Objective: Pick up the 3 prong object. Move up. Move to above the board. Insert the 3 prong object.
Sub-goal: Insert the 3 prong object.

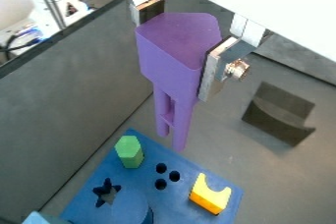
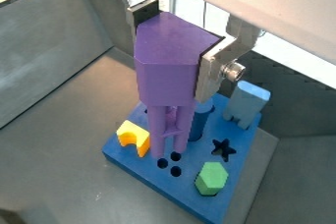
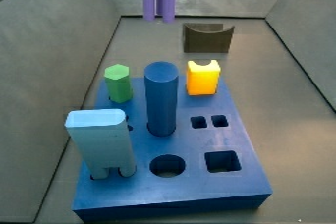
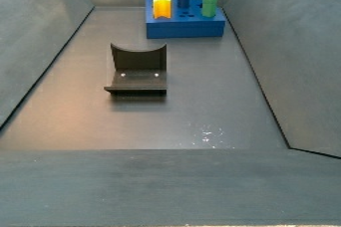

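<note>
Wrist views look down past pincer [image 1: 184, 46] onto board [image 2: 250, 198]; side views face board from opposite ends.

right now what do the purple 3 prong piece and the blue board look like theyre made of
The 3 prong object, held in the gripper above the board, looks like matte plastic: even purple color, soft sheen, no grain. The board looks like plastic too, possibly printed: uniform royal blue, crisp hole edges, dull surface. The jaws are shut on the piece's head.

Gripper [image 2: 178, 27] close-up: silver plate fingers with dark pads.
In both wrist views the flat silver fingers [image 1: 218, 63] carry dark pads; a round metal screw fitting shows on one finger's outer face, beneath a white wrist housing.
</note>
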